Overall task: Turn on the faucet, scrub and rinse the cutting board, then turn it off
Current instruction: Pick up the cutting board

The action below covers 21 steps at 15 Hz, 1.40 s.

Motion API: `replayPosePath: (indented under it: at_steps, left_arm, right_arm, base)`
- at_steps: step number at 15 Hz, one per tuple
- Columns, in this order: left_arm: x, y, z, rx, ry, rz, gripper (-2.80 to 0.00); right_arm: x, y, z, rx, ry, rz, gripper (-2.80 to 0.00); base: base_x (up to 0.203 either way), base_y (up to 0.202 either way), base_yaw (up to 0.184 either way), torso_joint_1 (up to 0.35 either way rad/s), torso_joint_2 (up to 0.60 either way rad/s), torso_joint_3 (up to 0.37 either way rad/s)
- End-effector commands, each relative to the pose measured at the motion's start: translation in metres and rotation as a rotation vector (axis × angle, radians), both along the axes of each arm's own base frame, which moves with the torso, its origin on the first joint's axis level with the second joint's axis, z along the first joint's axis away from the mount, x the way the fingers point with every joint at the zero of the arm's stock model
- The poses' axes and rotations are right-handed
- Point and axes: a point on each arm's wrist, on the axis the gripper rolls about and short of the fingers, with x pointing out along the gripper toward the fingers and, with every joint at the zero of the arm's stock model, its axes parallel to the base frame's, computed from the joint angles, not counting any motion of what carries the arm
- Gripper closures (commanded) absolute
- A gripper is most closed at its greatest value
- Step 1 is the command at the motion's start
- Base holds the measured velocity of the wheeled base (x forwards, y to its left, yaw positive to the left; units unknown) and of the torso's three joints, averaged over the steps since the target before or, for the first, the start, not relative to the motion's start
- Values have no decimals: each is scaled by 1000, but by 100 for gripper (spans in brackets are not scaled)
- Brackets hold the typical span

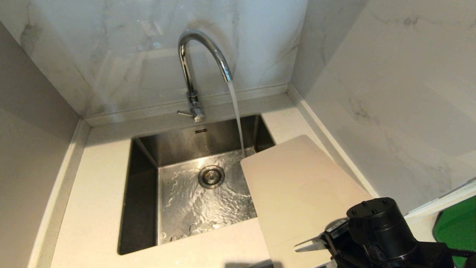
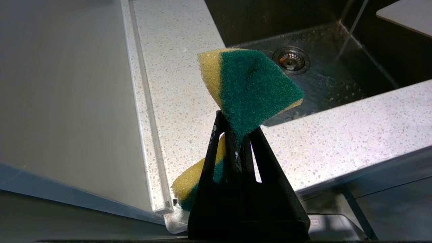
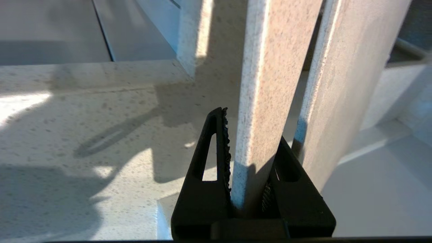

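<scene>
The chrome faucet (image 1: 200, 48) is running, and its stream (image 1: 236, 115) falls into the sink just past the far corner of the cutting board (image 1: 297, 190). The cream board lies tilted over the sink's right rim and the counter. My right gripper (image 1: 318, 243) is shut on its near end; the right wrist view shows the jaws (image 3: 251, 128) clamped on a strip of the board (image 3: 270, 84). My left gripper (image 2: 238, 123) is shut on a green-and-yellow sponge (image 2: 253, 84), above the counter left of the sink. The board's corner (image 2: 408, 17) shows there too.
The steel sink (image 1: 145, 193) has a wet floor and a round drain (image 1: 211, 176). The faucet's thin lever (image 1: 184, 112) points left at its base. Marble walls close the back and right sides. A green object (image 1: 457, 227) sits at the far right.
</scene>
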Motion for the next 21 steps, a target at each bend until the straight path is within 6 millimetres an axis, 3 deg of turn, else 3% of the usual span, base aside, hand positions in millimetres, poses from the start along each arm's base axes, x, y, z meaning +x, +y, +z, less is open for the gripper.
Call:
replayPosePath:
  at_steps: [1, 13, 21]
  left_arm:
    - [0, 0, 0, 0, 1, 1, 0]
    - [0, 0, 0, 0, 1, 1, 0]
    - [0, 0, 0, 0, 1, 0, 0]
  right_arm:
    - [-2, -2, 6, 2, -34, -2, 0]
    - [4, 1, 42, -23, -424, 83, 0]
    - [-2, 0, 56, 31, -500, 159, 0]
  base:
    - [0, 0, 0, 0, 0, 0]
    - [0, 0, 0, 0, 0, 0]
    - [0, 0, 0, 0, 0, 0]
